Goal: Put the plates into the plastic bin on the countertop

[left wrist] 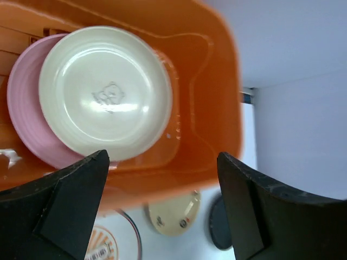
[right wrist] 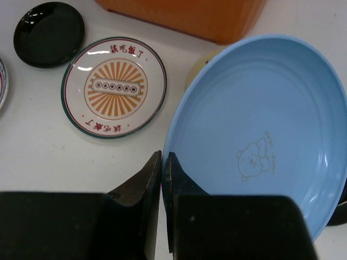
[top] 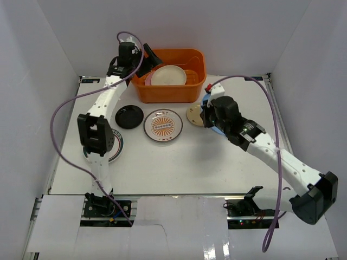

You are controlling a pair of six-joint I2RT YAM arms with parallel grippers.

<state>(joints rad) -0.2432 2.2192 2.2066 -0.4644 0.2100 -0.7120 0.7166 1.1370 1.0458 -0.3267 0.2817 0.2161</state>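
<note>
The orange plastic bin [top: 165, 93] stands at the back of the white countertop [top: 179, 168]. In it a cream plate [left wrist: 105, 92] lies on a pink plate [left wrist: 21, 114]. My left gripper [left wrist: 162, 208] hangs open over the bin's left part with nothing between its fingers. The jaws of my right gripper [right wrist: 162, 162] are shut on the near rim of a blue plate [right wrist: 260, 124], right of the bin's front corner. The blue plate overlaps a small tan plate [top: 193, 115]. Lying flat are a sunburst plate [top: 163, 125] and a black plate [top: 129, 116].
A dark-rimmed patterned plate [top: 115, 150] lies partly under the left arm's elbow. Something black [right wrist: 340, 212] peeks out under the blue plate's right edge. White walls close in the countertop on three sides.
</note>
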